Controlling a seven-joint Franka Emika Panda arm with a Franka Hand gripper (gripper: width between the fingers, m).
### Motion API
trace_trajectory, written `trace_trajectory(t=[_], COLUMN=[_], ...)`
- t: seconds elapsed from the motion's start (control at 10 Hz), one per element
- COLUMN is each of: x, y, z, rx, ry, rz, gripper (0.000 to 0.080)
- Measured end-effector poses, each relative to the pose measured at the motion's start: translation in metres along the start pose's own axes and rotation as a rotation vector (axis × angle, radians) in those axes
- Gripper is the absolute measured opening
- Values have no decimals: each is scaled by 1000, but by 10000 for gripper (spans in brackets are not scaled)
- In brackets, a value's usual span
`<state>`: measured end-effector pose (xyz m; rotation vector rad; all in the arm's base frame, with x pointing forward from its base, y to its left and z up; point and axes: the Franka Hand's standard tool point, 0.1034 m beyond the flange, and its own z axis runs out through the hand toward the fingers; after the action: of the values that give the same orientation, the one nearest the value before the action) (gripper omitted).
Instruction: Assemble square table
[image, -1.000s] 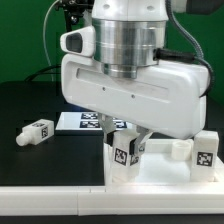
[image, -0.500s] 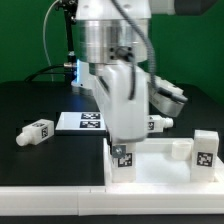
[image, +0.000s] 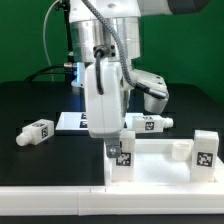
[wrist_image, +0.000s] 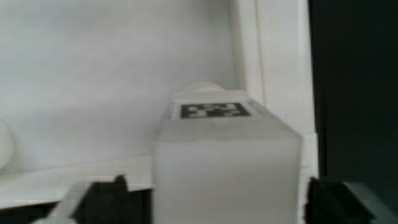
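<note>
My tool (wrist_image: 214, 198) straddles the upright leg (image: 123, 160), labelled with a black-and-white square tag (wrist_image: 215, 110), at the top's (image: 160, 172) 8 o'clock corner; whether I'm clenched on it, I cannot tell

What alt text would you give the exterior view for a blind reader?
A white robot arm has its claw down over a chunky white tagged leg standing upright on a corner of the large white square plastic tabletop. Another white tagged leg lies on the black table toward the exterior view's left.
</note>
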<state>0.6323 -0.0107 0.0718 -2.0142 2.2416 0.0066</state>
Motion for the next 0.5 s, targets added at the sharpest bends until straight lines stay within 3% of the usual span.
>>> trace_trajectory(t=[0.1, 0.3, 0.5], x=[-14, -30, -24], y=[3, 3, 3], z=[-1, -1, -1], rx=[-7, 5, 1], ry=[6, 30, 34], rz=[-111, -454, -547], gripper=[605, 636, 646])
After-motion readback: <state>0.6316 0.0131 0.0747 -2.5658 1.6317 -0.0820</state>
